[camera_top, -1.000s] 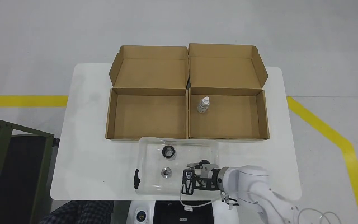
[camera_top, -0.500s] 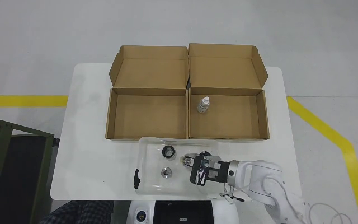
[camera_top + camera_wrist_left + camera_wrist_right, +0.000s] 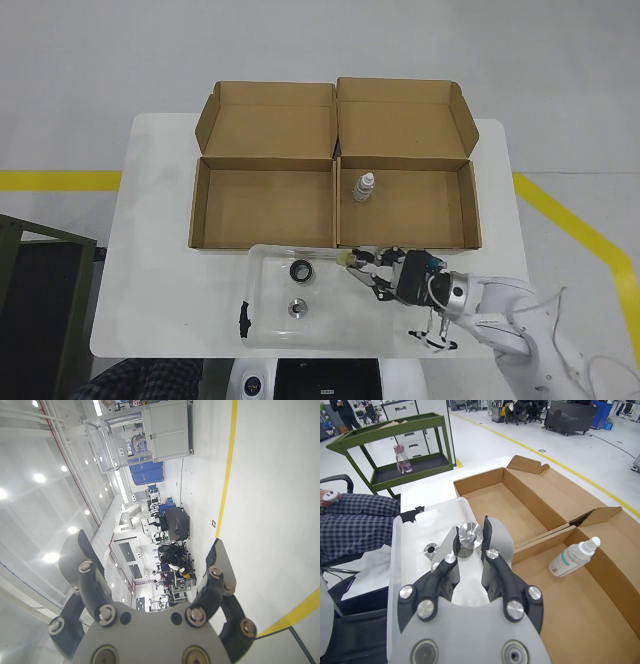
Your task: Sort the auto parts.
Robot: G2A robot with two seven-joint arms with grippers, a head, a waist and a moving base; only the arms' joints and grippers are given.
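Metal disc [image 3: 470, 535] in right end effector [image 3: 470, 540] over bin [image 3: 393, 555]; bottle [image 3: 570, 560] label illegible.

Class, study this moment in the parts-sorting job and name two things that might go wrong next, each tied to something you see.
1. The right gripper pinches the metal disc only by its rim, so it may slip and drop into the clear bin.
2. The cardboard box wall stands close ahead; a low carry might clip it or strike the bottle.
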